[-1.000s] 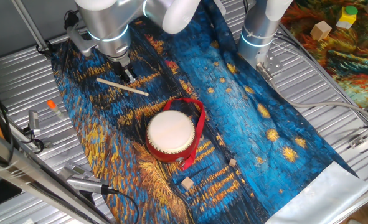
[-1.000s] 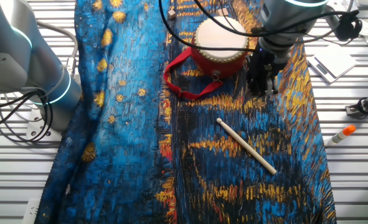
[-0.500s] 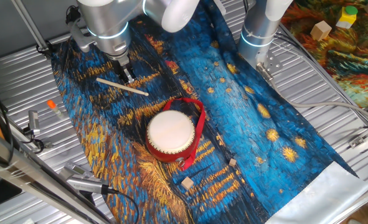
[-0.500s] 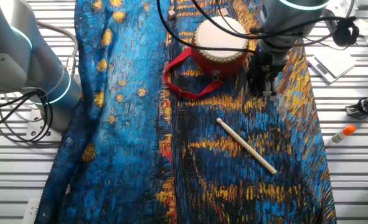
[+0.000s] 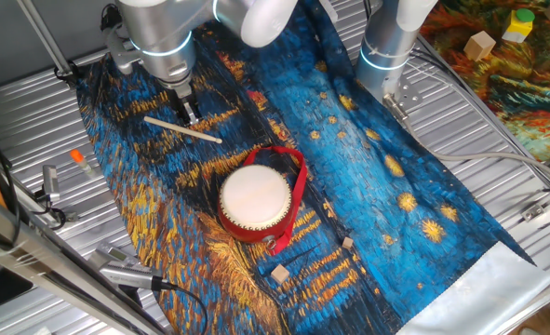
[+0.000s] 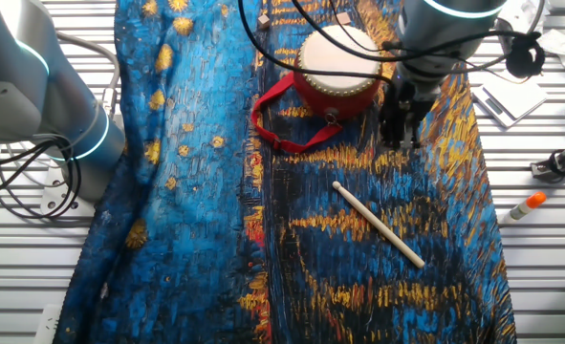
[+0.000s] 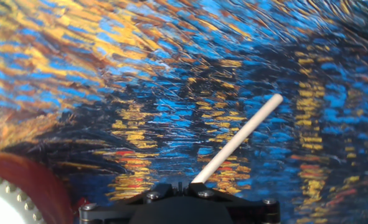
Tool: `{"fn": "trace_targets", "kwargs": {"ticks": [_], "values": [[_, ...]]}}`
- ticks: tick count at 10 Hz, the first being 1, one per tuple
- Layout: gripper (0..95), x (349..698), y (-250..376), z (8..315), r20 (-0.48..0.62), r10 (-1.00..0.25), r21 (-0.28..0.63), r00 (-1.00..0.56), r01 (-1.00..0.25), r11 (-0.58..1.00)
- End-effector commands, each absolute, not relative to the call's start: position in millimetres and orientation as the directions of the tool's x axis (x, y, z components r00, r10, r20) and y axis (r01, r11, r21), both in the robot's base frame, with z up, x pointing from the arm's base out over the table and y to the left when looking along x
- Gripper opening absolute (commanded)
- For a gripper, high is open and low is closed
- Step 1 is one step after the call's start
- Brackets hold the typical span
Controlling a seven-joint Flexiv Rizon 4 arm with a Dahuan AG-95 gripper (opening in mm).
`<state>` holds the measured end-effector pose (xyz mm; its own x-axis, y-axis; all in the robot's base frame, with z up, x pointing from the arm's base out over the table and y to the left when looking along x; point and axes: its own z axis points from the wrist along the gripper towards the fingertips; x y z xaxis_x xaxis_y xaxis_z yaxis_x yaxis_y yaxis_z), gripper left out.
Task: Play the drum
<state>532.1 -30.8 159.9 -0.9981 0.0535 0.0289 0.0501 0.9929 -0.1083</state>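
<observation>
The drum [image 5: 255, 198] has a cream skin, a red body and a red strap loop [image 5: 299, 181], and stands on the blue and gold painted cloth [image 5: 386, 177]. It also shows in the other fixed view [image 6: 337, 57] and at the bottom left of the hand view [image 7: 22, 183]. A thin pale wooden stick [image 5: 182, 129] lies flat on the cloth away from the drum; it also shows in the other fixed view [image 6: 379, 225] and in the hand view [image 7: 236, 139]. My gripper [image 5: 190, 112] [image 6: 398, 129] hangs over the cloth between stick and drum, its fingers close together and holding nothing.
A second arm's base [image 5: 386, 46] stands at the cloth's far edge. Small wooden cubes [image 5: 279, 274] lie near the drum. An orange-capped marker [image 6: 523, 205] and cables lie on the ribbed metal table [image 5: 33, 112] beside the cloth.
My gripper has turned slightly in place over the cloth. The drum and the stick have not moved.
</observation>
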Motion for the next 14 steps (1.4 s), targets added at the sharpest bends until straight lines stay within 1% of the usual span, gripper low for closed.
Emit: {"fn": "trace_targets", "kwargs": {"ticks": [1,3,4,6,8,9,10,11,14], "values": [[0.0,532,-31,160,0.039,0.087,-0.106,-0.995,0.083,0.991],[0.0,532,-31,160,0.058,0.069,-0.107,-0.996,0.063,0.992],[0.0,532,-31,160,0.064,0.026,-0.102,-0.998,0.019,0.995],[0.0,531,-33,162,0.094,0.040,-0.078,-0.995,0.033,0.996],[0.0,517,-49,175,0.105,-0.036,-0.064,-0.994,-0.043,0.997],[0.0,504,-61,181,0.109,-0.062,-0.065,-0.992,-0.070,0.995],[0.0,499,-68,180,0.109,-0.067,-0.069,-0.992,-0.075,0.995],[0.0,499,-77,174,0.103,-0.073,-0.072,-0.992,-0.080,0.994],[0.0,514,-113,143,0.085,-0.088,-0.082,-0.992,-0.095,0.992]]}}
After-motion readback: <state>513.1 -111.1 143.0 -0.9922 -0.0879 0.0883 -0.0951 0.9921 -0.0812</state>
